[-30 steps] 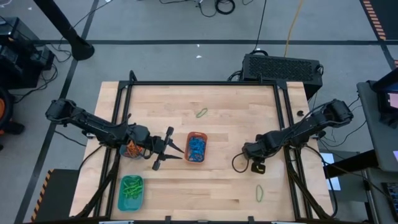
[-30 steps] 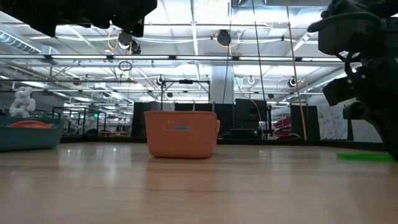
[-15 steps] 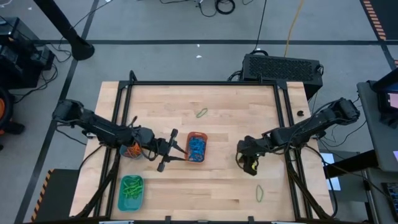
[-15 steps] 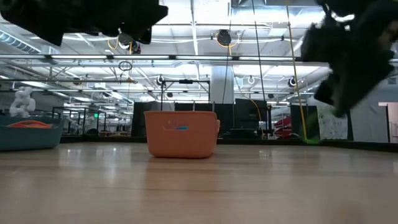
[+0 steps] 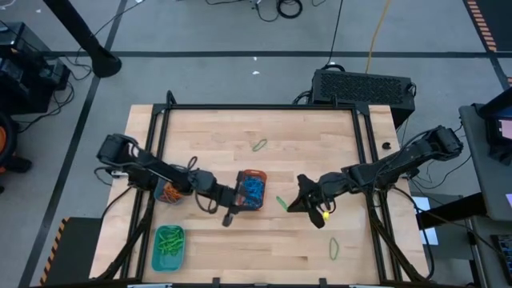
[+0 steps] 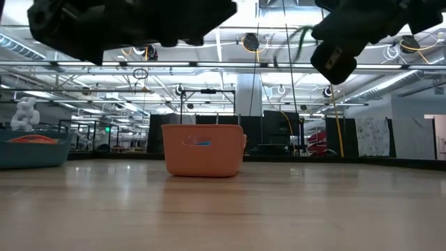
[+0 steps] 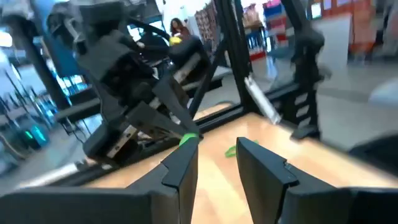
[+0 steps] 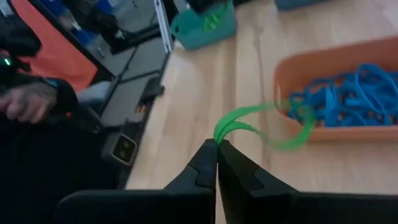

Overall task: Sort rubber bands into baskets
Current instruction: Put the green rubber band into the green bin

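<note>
my right pincer [image 8: 216, 147] is clenched on a thin green rubber loop [image 8: 261, 127], its fingertips pressed together with the band pinched between them and the rest trailing loose in the air. seen from above, it hangs over the pale wooden bench [image 5: 304, 152], just right of the orange rounded-rectangular plastic basket [image 5: 253, 190] heaped with blue bands. that basket looks wrong for green, i judge; the teal rectangular basket [image 5: 168, 247] holding green loops sits well off at the front-left corner, so i should hold the band out for my left pincer to take and carry there. my left pincer [image 5: 227, 207] hangs part-open and holding nothing, at the orange basket's left side.
</note>
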Controlling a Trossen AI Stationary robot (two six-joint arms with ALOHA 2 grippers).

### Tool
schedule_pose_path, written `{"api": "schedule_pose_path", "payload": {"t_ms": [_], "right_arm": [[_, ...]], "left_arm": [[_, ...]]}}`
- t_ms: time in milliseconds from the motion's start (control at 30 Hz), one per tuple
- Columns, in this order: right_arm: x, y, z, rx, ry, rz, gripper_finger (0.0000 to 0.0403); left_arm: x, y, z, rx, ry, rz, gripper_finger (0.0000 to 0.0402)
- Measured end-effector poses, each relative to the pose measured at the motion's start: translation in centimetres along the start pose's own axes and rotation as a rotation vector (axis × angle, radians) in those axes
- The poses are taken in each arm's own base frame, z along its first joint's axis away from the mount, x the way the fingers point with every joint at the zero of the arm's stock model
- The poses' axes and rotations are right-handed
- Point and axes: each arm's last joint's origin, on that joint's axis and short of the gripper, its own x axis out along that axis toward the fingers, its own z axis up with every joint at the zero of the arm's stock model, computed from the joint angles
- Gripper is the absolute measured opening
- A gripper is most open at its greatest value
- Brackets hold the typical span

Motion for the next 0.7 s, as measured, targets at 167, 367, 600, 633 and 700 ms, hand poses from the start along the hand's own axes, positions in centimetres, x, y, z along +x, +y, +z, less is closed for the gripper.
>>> {"api": "schedule_pose_path", "payload": {"t_ms": [167,367,600,633,700], "right_arm": [[0.0,0.2,0.3,0.012,-0.033,0.020,0.0000],[0.0,0.3,0.5,0.020,-0.048,0.029,0.0000],[0.0,0.3,0.5,0.020,-0.047,0.029,0.0000],[0.0,0.3,0.5,0.020,-0.047,0.029,0.0000],[0.0,0.3,0.5,0.015,-0.047,0.029,0.0000]], "left_arm": [[1.9,-0.7,-0.3,0.252,0.022,-0.001,0.0118],[3.8,-0.1,0.0,0.341,0.075,0.114,0.0118],[5.9,1.0,-0.4,0.335,0.182,0.086,0.0118],[6.0,1.1,-0.4,0.335,0.186,0.085,0.0118],[6.5,1.2,-0.6,0.334,0.193,0.083,0.0118]]}}
